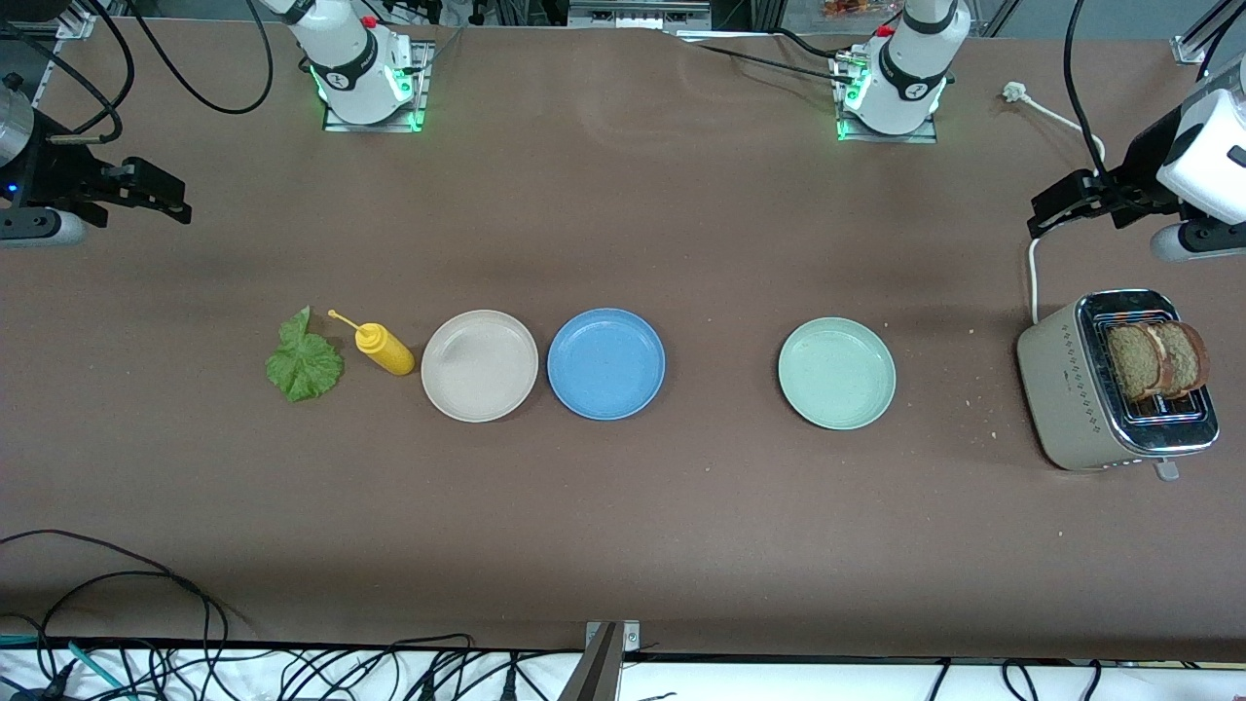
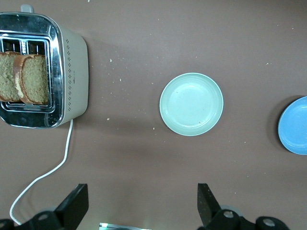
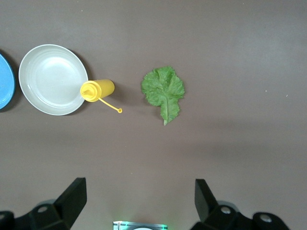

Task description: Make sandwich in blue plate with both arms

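The black right gripper (image 1: 165,200) is held released above the table's right-arm end; the black left gripper (image 1: 1056,206), also released, above the beige toaster (image 1: 1071,389). The round matte blue plate (image 1: 605,363) lies bare between a beige plate (image 1: 479,365) and a pale green plate (image 1: 836,372). Two brown bread slices (image 1: 1156,359) stand in the toaster; a ruffled green lettuce leaf (image 1: 304,362) lies beside a yellow squeeze bottle (image 1: 384,349).

a brown table (image 1: 623,506) carries a lettuce leaf (image 1: 305,360), yellow squeeze bottle (image 1: 384,349), beige plate (image 1: 479,365), blue plate (image 1: 605,363), pale green plate (image 1: 836,373), and toaster (image 1: 1071,389).
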### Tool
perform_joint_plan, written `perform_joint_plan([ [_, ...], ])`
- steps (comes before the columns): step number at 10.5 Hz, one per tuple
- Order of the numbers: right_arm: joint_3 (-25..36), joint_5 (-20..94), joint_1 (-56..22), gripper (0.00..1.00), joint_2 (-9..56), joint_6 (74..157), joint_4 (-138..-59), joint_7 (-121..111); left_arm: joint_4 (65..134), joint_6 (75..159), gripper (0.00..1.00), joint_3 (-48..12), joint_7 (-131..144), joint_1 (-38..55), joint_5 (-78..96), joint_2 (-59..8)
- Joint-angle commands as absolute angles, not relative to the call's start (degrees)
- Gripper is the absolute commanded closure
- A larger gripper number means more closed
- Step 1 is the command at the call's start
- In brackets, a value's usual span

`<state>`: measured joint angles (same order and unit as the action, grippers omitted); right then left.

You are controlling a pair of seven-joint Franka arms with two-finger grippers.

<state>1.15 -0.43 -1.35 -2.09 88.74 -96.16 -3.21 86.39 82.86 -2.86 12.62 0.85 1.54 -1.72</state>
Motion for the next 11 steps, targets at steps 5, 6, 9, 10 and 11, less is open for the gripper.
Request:
perform_joint_plan([
  [5,1.23,0.18,-1.23,0.00,-1.58,87.71,-94.75,-3.69,85.69,82.62,0.00,-2.55,11.26,-0.17,-2.45,-5.78],
  [6,1.23,0.18,-1.23,0.00,-1.58,87.71,-94.75,-3.69,85.61,82.27,0.00,-2.55,11.34,-1.22,-3.07,-9.11],
  [9,1.23,0.18,-1.14,0.00,-1.58,87.71,-94.75,-3.69,85.52,82.71,0.00,-2.55,11.07,-5.53,-4.47,-12.38],
  [10,1.23,0.26,-1.14,0.00,-1.58,87.71,-94.75,-3.69,84.21,82.71,0.00,-2.55,11.07,-6.58,-5.87,-14.22],
  [11,1.23,0.26,-1.23,0.00,-1.58,87.71,-94.75,-3.69,82.37,82.97,0.00,-2.55,11.07,-8.16,-7.02,-16.67],
])
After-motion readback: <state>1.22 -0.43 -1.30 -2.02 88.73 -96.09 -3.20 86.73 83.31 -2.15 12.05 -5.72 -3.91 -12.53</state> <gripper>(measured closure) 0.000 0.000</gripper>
